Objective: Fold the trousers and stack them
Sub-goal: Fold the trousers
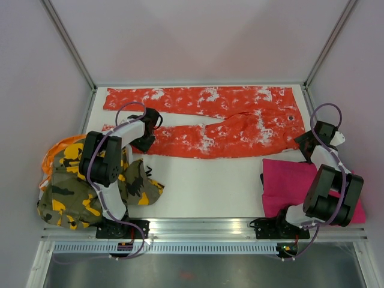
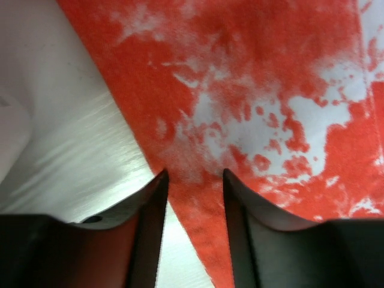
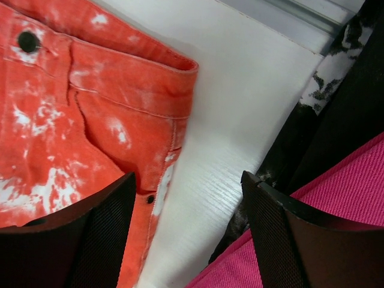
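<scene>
Progress: early. Judged from the layout, one pair of three is done.

- Pink trousers (image 1: pixel 287 183): folded flat at the right near corner of the table (image 1: pixel 204 189). This is the likely base of the stack.
- Orange trousers (image 1: pixel 204 123): spread full length across the far side, waist to the right, legs to the left. Not yet folded.
- Camo trousers (image 1: pixel 72 192): crumpled heap at the left edge. Untouched.

Left gripper (image 2: pixel 195 177): jaws narrow, straddling the near leg's edge by the hem. No cloth is pinched yet.

Right gripper (image 3: pixel 187 180): jaws wide, empty, above bare table between the orange waist corner and the pink pair.

Remaining: fold orange, fold camo, stack all.
</scene>
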`<state>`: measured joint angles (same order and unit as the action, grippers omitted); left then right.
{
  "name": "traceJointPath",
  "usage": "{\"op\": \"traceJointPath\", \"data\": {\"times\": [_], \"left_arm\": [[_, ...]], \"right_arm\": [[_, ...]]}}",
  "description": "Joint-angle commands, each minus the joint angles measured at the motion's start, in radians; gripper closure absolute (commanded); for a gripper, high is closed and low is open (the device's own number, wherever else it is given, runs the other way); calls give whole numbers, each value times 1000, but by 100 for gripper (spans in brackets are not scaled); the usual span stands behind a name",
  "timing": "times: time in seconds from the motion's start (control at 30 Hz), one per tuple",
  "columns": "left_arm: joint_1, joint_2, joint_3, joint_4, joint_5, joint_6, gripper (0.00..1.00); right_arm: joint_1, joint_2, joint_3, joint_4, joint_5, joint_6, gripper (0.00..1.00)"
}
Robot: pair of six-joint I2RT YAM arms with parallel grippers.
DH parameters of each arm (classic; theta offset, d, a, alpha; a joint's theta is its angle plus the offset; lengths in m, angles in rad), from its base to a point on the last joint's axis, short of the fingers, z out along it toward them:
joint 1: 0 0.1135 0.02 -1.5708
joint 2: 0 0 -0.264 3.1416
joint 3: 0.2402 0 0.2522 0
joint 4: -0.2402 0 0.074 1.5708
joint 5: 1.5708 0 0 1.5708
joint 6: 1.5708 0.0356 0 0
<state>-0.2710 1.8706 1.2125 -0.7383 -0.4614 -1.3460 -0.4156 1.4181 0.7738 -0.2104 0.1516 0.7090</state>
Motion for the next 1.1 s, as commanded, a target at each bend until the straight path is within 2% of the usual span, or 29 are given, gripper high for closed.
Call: {"op": "traceJointPath", "data": {"times": [0.0,0.03,0.17,0.43,0.67,0.8,0.87,0.9,0.97,1.0,1.07], "left_arm": [[7,59,-24,-59,23,-36,58],[7,62,-19,-59,21,-33,63],[9,81,7,-59,21,1,96],[9,81,77,-49,-42,70,98],[9,59,127,-29,-83,123,98],[7,53,130,-3,-100,157,98],[7,52,131,-1,-117,172,98],[7,48,130,2,-121,176,98],[7,32,131,1,-134,176,98],[6,25,134,2,-137,177,98],[7,9,143,-1,-157,189,98]], "right_arm": [[-3,28,-10,11,28,21,23],[-3,30,-8,11,32,21,23],[-3,33,1,14,48,21,24],[-3,53,-11,20,57,15,28],[-3,183,10,94,5,10,25],[-3,232,16,144,-18,27,28],[-3,242,9,184,-30,32,37],[-3,240,5,196,-35,35,49],[-3,234,-4,239,-50,44,66],[-3,229,-4,247,-55,49,79],[-3,216,5,256,-67,55,93]]}}
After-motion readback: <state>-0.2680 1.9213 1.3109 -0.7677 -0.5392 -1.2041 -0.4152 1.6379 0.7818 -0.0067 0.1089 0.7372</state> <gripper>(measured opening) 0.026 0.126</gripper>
